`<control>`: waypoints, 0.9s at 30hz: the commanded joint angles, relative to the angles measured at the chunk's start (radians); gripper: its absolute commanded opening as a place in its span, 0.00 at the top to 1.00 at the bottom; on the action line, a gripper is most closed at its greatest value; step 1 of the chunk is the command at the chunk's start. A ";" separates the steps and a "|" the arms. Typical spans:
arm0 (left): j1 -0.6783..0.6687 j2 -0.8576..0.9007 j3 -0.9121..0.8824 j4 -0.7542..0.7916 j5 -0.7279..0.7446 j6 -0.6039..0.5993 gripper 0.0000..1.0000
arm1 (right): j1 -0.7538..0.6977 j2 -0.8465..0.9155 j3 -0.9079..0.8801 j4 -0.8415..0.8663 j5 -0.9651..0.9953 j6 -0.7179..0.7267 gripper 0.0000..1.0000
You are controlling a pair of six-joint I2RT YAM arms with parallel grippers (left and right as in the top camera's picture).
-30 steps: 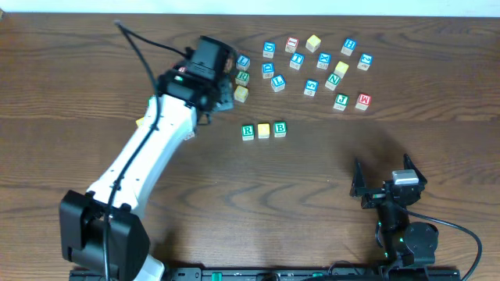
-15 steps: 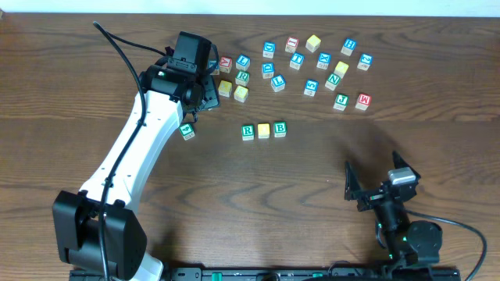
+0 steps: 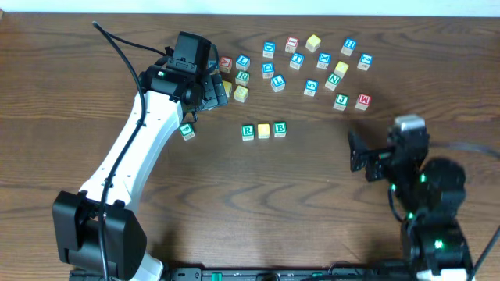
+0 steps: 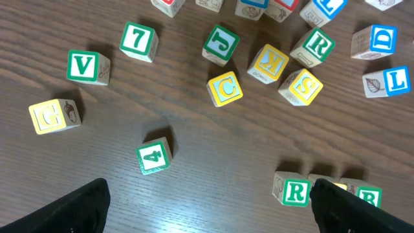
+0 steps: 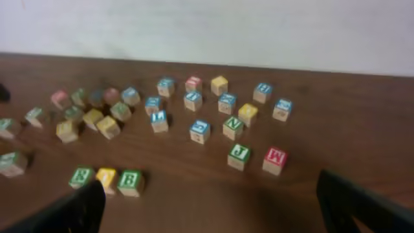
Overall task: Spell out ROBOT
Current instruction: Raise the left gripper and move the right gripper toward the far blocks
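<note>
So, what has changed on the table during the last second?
The left claw shifted left, its arm uncovering the green 4 block. The right claw lifted and advanced toward the scattered blocks. Both are open, holding nothing. The R, yellow, B row did not move.

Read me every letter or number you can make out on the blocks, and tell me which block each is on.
"R": row's left block
"B": row's right block
"4": lone green block
"V": far-left green block
"7": upper-left block
"C": central yellow block
"J": green block above C
"M": red block
Row's middle block and many distant blocks: too blurred to read.
</note>
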 commanded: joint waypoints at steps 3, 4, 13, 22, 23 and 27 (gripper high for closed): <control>0.005 -0.021 0.013 -0.002 -0.006 0.006 0.02 | 0.004 0.190 0.245 -0.185 -0.019 -0.011 0.01; 0.005 -0.021 0.013 -0.002 -0.006 0.006 0.02 | 0.004 0.220 0.283 -0.217 -0.019 -0.012 0.01; 0.005 -0.021 0.013 -0.002 -0.006 0.006 0.02 | -0.042 0.559 0.679 -0.509 -0.102 -0.034 0.01; 0.005 -0.021 0.013 -0.002 -0.006 0.006 0.02 | -0.082 0.871 1.057 -0.765 -0.130 -0.094 0.01; 0.005 -0.021 0.013 -0.002 -0.006 0.006 0.02 | -0.082 0.894 1.083 -0.772 -0.130 -0.095 0.01; 0.005 -0.021 0.013 -0.002 -0.006 0.006 0.02 | -0.082 0.957 1.114 -0.703 -0.136 -0.098 0.01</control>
